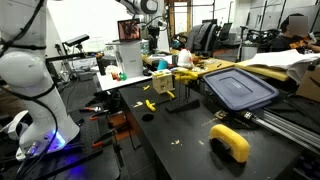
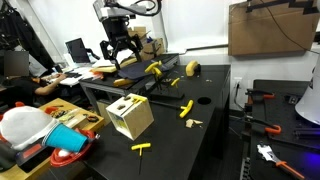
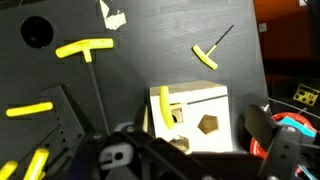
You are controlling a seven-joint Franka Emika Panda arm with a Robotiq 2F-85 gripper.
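The claw (image 2: 117,52) hangs with its jaws spread wide and nothing between them, high above the black counter (image 2: 215,110) in both exterior views. The thing nearest to it is the pale wooden box (image 3: 200,105), which lies below it. In the wrist view the box sits low in the middle of the picture, between the two dark fingers (image 3: 65,125) that rise at either side, so it is close to straight under the claw and still well apart from it in height. The box (image 2: 131,117) stands flat near the front corner of the counter, its edges turned a little off square to the fingers. On its top face a yellow bar (image 3: 165,108) runs along the left edge, its long axis crossing the line between the fingers rather than following it, with a pentagonal hole (image 3: 208,124) just beside it. Two yellow T-shaped tools (image 3: 84,50) (image 3: 207,58) lie on the counter beyond the box, both apart from it.
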